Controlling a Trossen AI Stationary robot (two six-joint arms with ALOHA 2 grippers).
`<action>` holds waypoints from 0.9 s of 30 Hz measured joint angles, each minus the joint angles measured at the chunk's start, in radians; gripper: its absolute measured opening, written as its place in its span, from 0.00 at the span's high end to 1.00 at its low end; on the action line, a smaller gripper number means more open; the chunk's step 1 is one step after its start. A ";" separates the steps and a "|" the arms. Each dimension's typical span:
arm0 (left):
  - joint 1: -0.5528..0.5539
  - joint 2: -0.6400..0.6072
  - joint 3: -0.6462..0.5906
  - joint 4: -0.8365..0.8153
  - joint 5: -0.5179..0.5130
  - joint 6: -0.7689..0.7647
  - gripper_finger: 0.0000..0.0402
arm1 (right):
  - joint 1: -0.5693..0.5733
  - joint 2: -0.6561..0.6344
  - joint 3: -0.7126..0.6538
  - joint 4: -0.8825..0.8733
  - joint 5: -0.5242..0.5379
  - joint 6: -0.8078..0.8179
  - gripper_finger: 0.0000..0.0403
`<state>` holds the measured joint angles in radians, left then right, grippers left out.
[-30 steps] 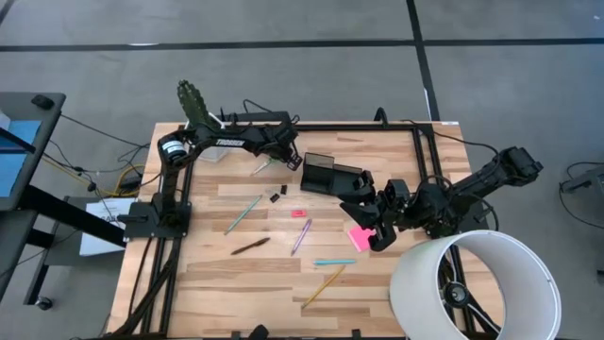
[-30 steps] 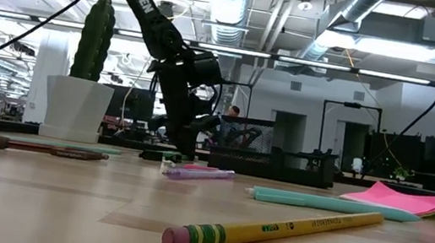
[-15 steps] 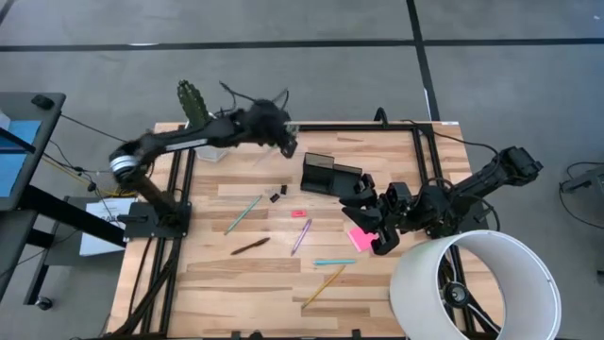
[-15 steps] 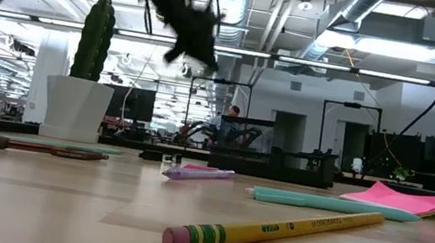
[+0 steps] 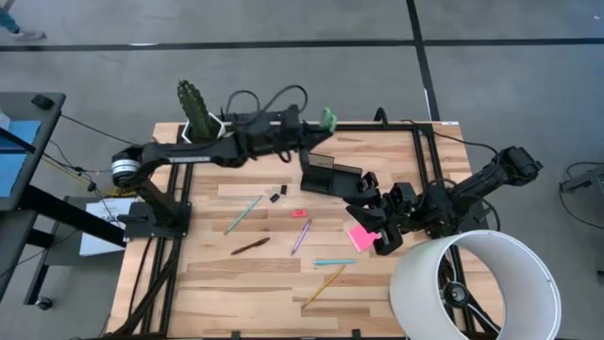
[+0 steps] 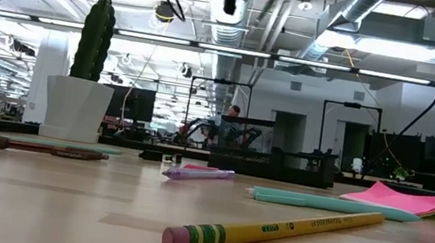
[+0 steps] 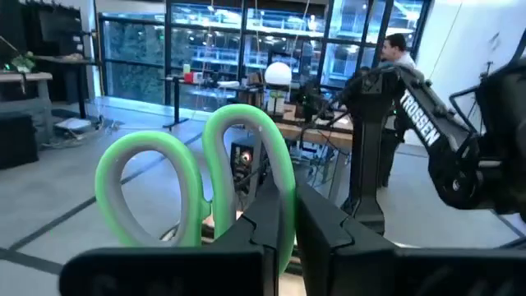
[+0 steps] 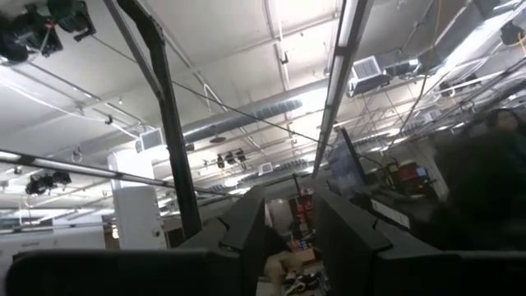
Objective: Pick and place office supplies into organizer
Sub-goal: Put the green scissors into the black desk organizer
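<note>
My left gripper [image 5: 314,126] hangs high over the table's far edge, just beyond the black organizer [image 5: 330,175], and is shut on the green-handled scissors [image 5: 327,118]. My right gripper [image 5: 373,219] is open, tipped upward, high above the pink sticky-note pad [image 5: 359,238], touching nothing. Lying flat on the table are a green pen [image 5: 243,214], binder clip [image 5: 276,195], pink eraser [image 5: 298,213], purple pen [image 5: 301,236], dark pen [image 5: 250,246], teal pen [image 5: 334,262] and yellow pencil [image 5: 324,285]. My left gripper [image 7: 296,212] pinches the scissors between its two fingers at the base of the handle loops [image 7: 283,205]. Both green loops stick out past the fingertips; the blades are hidden behind the fingers. The fingers lie about level, pointing toward the table's right. The scissors are lifted clear.
A large white lampshade [image 5: 472,283] fills the near right corner, close to the right arm. A cactus [image 5: 193,102] in a white pot stands at the far left corner. Black rails run along the table's left, right and far edges.
My left gripper has risen from the table near the far edge and swung toward the table's right, ending beyond the organizer. The scissors came up with it, lifted clear of the wood.
</note>
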<state>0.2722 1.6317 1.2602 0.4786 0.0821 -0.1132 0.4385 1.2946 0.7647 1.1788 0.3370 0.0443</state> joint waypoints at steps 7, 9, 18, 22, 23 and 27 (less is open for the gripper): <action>-0.003 0.179 -0.001 0.158 -0.015 0.016 0.99 | 0.056 0.000 0.000 0.039 0.001 -0.079 0.76; 0.001 0.215 0.000 0.231 -0.013 0.000 0.99 | 0.079 0.000 0.000 0.042 0.001 -0.103 0.76; 0.002 0.327 0.000 0.257 -0.009 0.010 0.99 | 0.152 0.000 0.000 0.042 0.004 -0.177 0.76; 0.002 0.360 0.000 0.236 -0.012 0.033 0.99 | 0.155 0.000 0.000 0.049 0.004 -0.184 0.76; 0.003 0.366 0.000 0.231 -0.015 0.033 0.99 | 0.155 0.000 0.000 0.050 0.004 -0.184 0.76; 0.005 0.404 0.000 0.145 -0.045 0.054 0.97 | 0.150 0.000 0.000 0.049 0.004 -0.184 0.76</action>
<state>0.2768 2.0355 1.2605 0.6237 0.0368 -0.0589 0.5882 1.2945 0.7647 1.2282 0.3411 -0.1394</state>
